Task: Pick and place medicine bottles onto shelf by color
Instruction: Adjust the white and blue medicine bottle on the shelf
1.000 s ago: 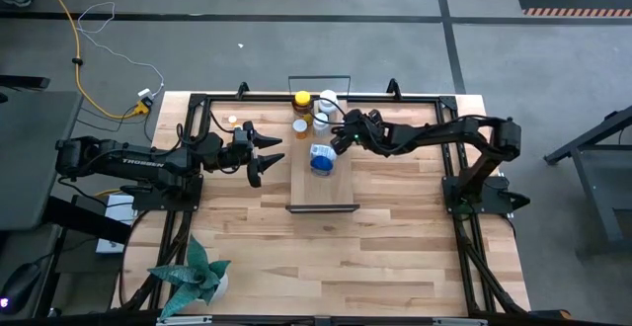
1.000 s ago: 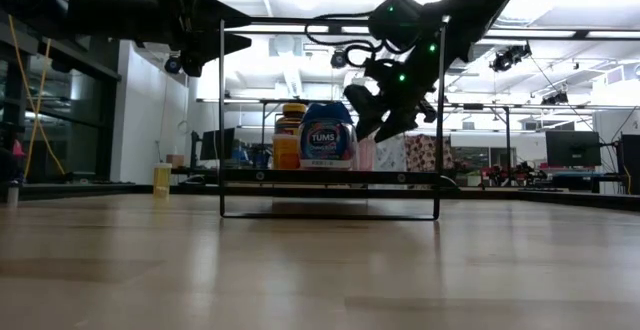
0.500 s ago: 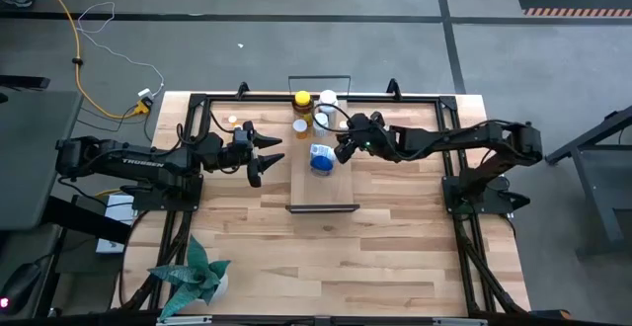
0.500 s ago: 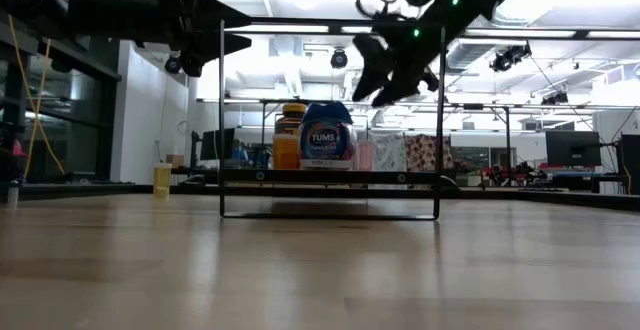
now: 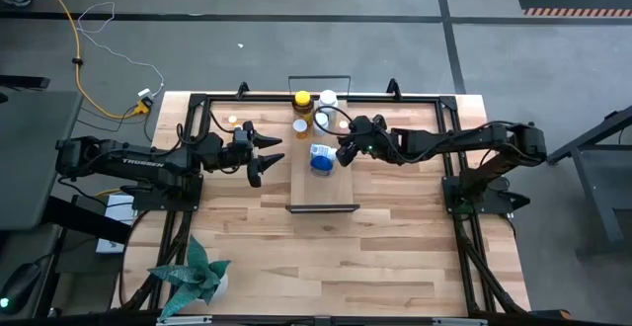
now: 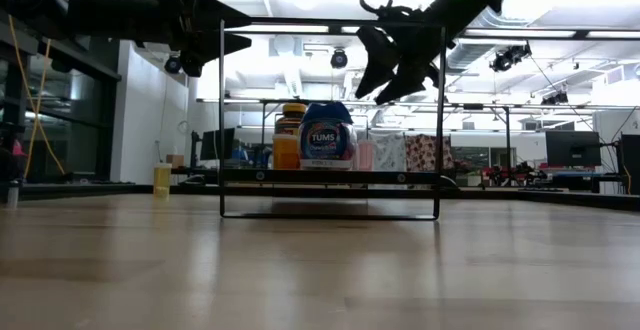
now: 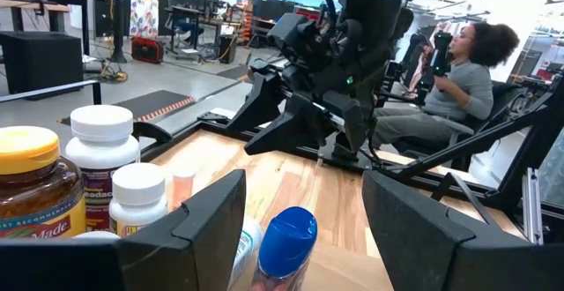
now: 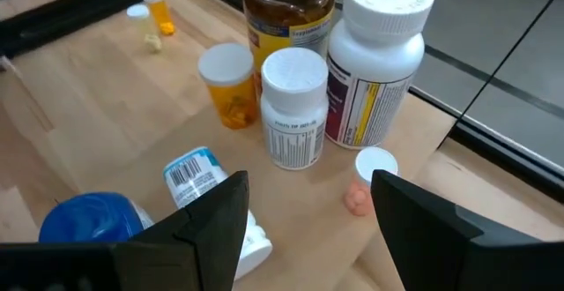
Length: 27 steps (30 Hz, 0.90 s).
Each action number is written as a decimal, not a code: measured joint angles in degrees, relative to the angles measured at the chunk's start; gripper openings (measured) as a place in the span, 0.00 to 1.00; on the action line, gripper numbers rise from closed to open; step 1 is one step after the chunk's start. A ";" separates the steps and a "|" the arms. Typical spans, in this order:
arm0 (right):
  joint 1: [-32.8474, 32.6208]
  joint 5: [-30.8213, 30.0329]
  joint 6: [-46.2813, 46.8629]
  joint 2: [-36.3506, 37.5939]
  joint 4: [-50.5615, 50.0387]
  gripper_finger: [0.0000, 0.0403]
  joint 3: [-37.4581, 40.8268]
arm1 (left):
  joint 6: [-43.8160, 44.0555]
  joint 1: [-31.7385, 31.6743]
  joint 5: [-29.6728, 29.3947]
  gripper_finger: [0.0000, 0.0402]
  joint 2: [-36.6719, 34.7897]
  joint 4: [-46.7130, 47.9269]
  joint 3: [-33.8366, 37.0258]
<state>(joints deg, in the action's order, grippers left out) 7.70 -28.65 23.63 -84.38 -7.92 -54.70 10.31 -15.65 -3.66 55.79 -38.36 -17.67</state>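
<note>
Pale wooden worktop [image 5: 395,227] carries a long light-wood shelf [image 5: 341,183] crowded with small rigid plastic medicine bottles [image 8: 295,106]. Both grippers' fingers are spread, empty. Light, slick bottles are probably best pinched across the body below the cap.

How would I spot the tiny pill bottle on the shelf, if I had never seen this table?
Find the shelf, the narrow light-wood board between the two arms, and follow it to the cluster of medicine bottles at its far end. Beside the big white bottle, on the side near the right gripper, stands the tiny orange bottle. It is upright, white cap showing, far smaller than its upright neighbours.
</note>
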 joint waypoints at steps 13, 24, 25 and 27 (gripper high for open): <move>0.01 7.91 -4.51 -0.05 0.46 0.45 0.00 | 0.00 0.00 0.02 0.54 0.09 0.00 0.00; 0.85 13.93 -5.92 -0.17 3.06 0.05 1.77 | 0.00 0.01 0.00 0.54 0.09 0.00 0.00; 1.05 15.65 -6.03 -0.41 4.39 0.05 2.21 | 0.00 0.00 0.00 0.54 0.09 0.00 0.00; 1.72 17.84 -6.16 -0.69 5.38 0.04 2.78 | 0.01 0.01 0.00 0.54 0.09 0.00 0.00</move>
<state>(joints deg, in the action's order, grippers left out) 9.43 -10.81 17.47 -85.07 -2.55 -51.92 10.31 -15.64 -3.66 55.88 -38.37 -17.67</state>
